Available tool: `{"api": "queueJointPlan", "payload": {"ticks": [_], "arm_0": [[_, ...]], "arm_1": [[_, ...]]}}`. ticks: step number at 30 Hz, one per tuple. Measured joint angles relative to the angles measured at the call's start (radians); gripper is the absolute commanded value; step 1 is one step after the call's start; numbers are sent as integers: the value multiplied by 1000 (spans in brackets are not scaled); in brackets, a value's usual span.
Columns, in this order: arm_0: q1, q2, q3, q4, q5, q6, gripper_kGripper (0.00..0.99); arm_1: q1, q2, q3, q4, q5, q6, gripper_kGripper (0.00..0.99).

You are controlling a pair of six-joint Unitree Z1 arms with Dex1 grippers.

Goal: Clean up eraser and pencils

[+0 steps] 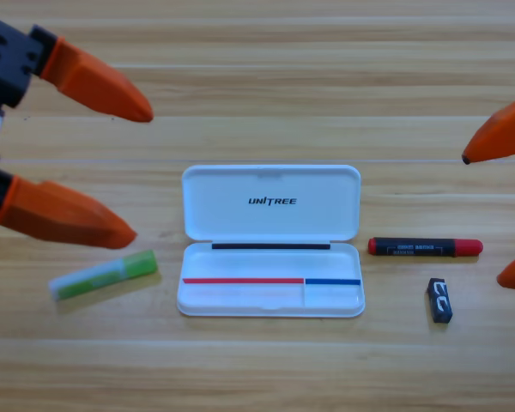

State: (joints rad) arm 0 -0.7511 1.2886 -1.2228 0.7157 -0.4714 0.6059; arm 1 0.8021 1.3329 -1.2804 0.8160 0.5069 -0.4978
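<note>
Three loose things on wooden table (266,69)

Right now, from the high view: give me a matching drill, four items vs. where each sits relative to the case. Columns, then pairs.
Items:
1. pale pencil with green end
2. black pencil with red ends
3. eraser
4. left gripper

Places:
A. right of the open white case, level with its hinge
B. upper left, jaws wide apart above the table
C. left of the case, lying at a slant
D. lower right, below the black pencil

Pairs: 1-C, 2-A, 3-D, 4-B

The right gripper waits at the right edge, jaws apart.
</note>
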Motion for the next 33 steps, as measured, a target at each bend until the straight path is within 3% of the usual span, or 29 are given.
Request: {"api": "queueJointPlan", "payload": {"ticks": [5, 19, 21, 25, 29, 33], "arm_0": [[-43, 56, 0, 7, 122, 0, 990], [-106, 111, 0, 24, 231, 0, 989], [-106, 111, -3, 31, 279, 0, 988], [-107, 117, -88, 138, 350, 32, 988], [-108, 124, -126, 197, 494, 64, 986], [-96, 173, -130, 252, 528, 101, 979]], "arm_1": [[0, 0, 3, 0, 0, 0, 982], [1, 0, 43, 0, -9, 83, 983], [1, 0, 44, 0, -55, 132, 982], [1, 1, 48, 0, -304, 262, 983], [1, 7, 87, -6, -488, 410, 983], [1, 52, 87, -7, -529, 547, 982]]}}
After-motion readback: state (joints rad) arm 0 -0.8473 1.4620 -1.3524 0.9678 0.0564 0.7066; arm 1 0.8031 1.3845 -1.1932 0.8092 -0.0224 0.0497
